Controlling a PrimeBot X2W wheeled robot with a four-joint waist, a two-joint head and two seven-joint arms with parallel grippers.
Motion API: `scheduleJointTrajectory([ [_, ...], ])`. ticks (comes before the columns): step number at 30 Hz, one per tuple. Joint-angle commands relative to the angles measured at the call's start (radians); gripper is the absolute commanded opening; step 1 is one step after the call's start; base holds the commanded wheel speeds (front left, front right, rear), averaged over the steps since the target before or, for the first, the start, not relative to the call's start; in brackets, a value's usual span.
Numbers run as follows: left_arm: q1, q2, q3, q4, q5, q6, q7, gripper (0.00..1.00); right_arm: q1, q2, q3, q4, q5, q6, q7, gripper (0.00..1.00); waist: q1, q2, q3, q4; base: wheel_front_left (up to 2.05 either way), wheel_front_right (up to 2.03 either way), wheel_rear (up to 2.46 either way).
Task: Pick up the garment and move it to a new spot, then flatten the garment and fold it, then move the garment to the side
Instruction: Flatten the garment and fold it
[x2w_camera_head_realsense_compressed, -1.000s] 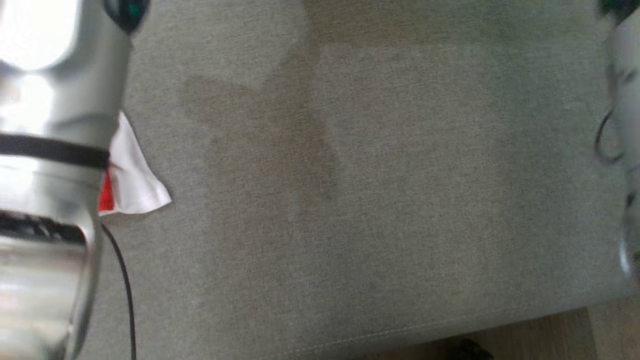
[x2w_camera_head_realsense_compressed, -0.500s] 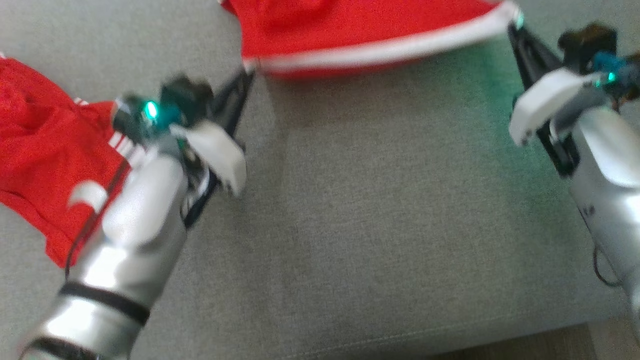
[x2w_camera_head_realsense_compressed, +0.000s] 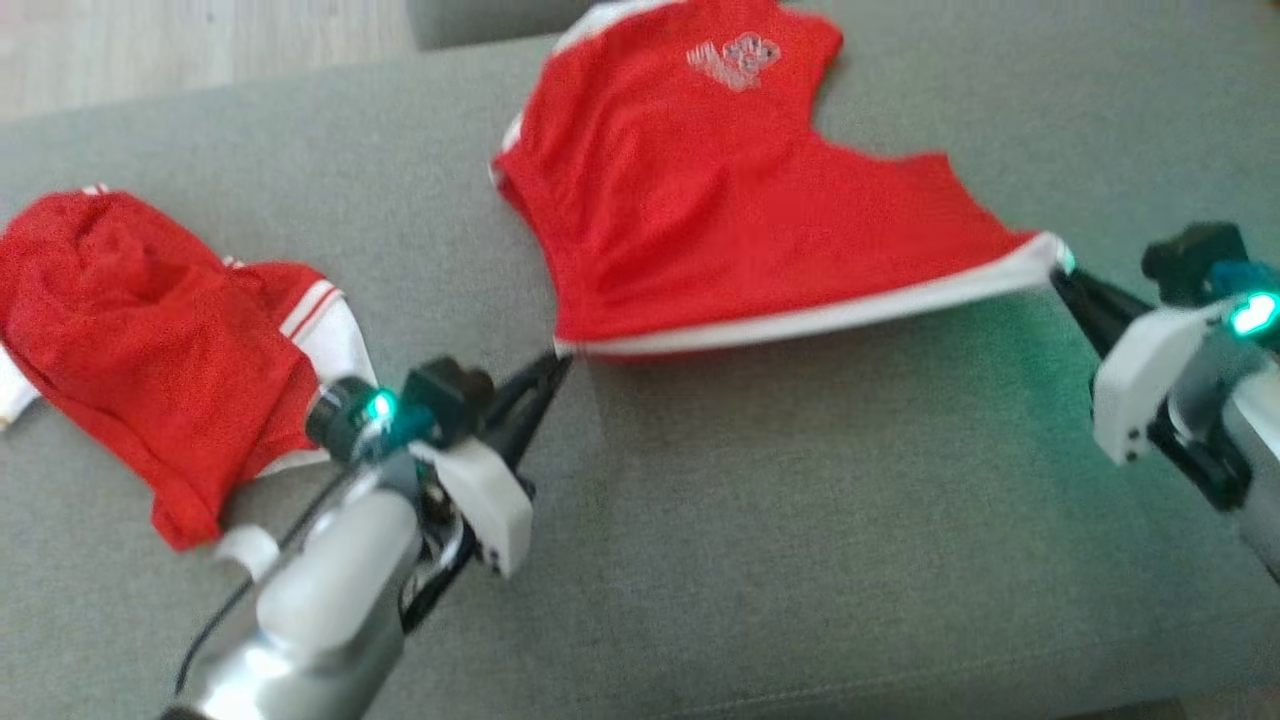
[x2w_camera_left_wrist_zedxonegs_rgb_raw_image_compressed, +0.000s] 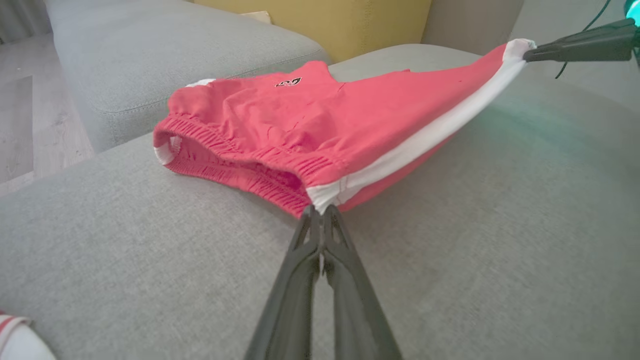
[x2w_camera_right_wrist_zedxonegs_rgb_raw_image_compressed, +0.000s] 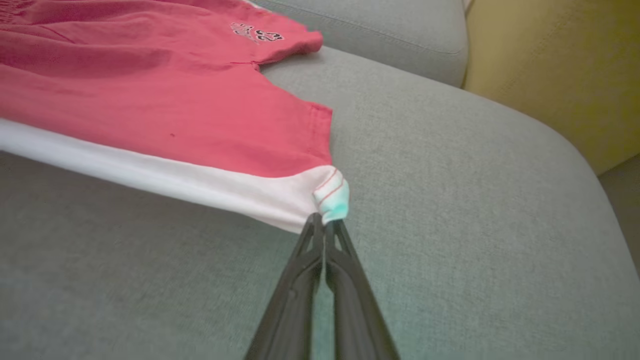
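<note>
A pair of red shorts (x2w_camera_head_realsense_compressed: 720, 220) lies stretched across a grey sofa cushion (x2w_camera_head_realsense_compressed: 800, 540). Its far part rests on the upholstery and its near edge appears slightly lifted. That near edge is a white side stripe (x2w_camera_head_realsense_compressed: 820, 315), pulled into a straight, taut line between the two grippers.

The cloth looks thin, light and soft. It creases, sags where nothing supports it and has no shape of its own. It likely needs holding at two corners under gentle tension to lie flat. The sturdier places to hold appear to be the gathered elastic waistband (x2w_camera_left_wrist_zedxonegs_rgb_raw_image_compressed: 240, 165) and the stitched leg hem, where the layers are thicker and less likely to slip free.

The left gripper (x2w_camera_head_realsense_compressed: 560, 365) has its dark fingers pressed together on the waistband end of the stripe. The right gripper (x2w_camera_head_realsense_compressed: 1062, 272) pinches the hem corner at the stripe's other end, its fingers likewise closed on the cloth. The two grippers are well apart.

To the robot's left, a second red garment (x2w_camera_head_realsense_compressed: 130, 330) lies crumpled on the same cushion, apart from the shorts. Yellow upholstery (x2w_camera_left_wrist_zedxonegs_rgb_raw_image_compressed: 350, 25) shows beyond the grey cushions.
</note>
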Motion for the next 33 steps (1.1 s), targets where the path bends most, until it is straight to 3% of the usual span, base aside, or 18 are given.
scheduleJointTrajectory([
  [1, 0.004, 0.039, 0.028, -0.044, -0.011, 0.002, -0.008, 0.0, 0.04, -0.065, 0.008, -0.044, 0.03, 0.007, 0.017, 0.0, 0.0, 0.0, -0.041, -0.006, 0.0, 0.0, 0.0],
  [12, 0.229, 0.105, 0.011, -0.25, -0.055, 0.056, 0.035, 0.0, 0.249, -0.25, 0.0, -0.308, 0.15, 0.007, 0.169, 0.0, 0.0, 0.0, -0.153, -0.034, 0.0, 0.0, 0.0],
  [21, 0.357, 0.173, 0.002, -0.477, -0.082, 0.107, 0.126, 0.0, 0.424, -0.368, -0.145, -0.479, 0.17, 0.007, 0.24, 0.0, 0.0, 0.0, -0.168, -0.015, 0.0, 0.0, 0.0],
  [26, 0.315, 0.168, 0.025, -0.526, -0.08, 0.134, 0.139, 0.0, 0.416, -0.343, -0.276, -0.541, 0.087, 0.007, 0.26, 0.0, 0.0, 0.0, -0.122, 0.008, 0.0, 0.0, 0.0],
  [33, 0.206, 0.126, 0.038, -0.509, -0.071, 0.131, 0.138, 0.0, 0.311, -0.255, -0.376, -0.596, -0.052, 0.007, 0.305, 0.0, 0.0, 0.0, -0.031, 0.067, 0.0, 0.0, 0.0],
])
